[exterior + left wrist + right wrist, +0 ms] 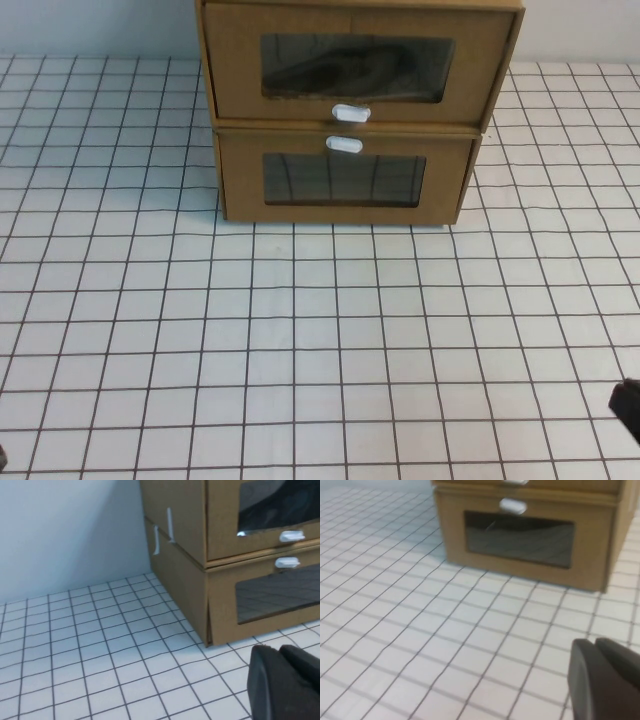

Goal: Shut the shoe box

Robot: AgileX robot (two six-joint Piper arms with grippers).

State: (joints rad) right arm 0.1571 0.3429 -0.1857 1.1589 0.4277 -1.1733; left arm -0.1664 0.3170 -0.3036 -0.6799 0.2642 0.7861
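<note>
Two stacked cardboard drawer boxes stood at the far edge of the table, against a pale wall. The upper one, the shoe box, showed a dark shoe behind its clear window, its white pull tab below the window; its drawer front jutted a little forward of the lower box, whose own white tab sat above a window reflecting the grid.

The right gripper hung low at the table's near right corner, only a dark edge of it in the high view; the left gripper was a sliver at the near left corner. Both were well apart from the boxes. Both grippers' fingers were closed.

The table was covered in white, black-lined squares.
</note>
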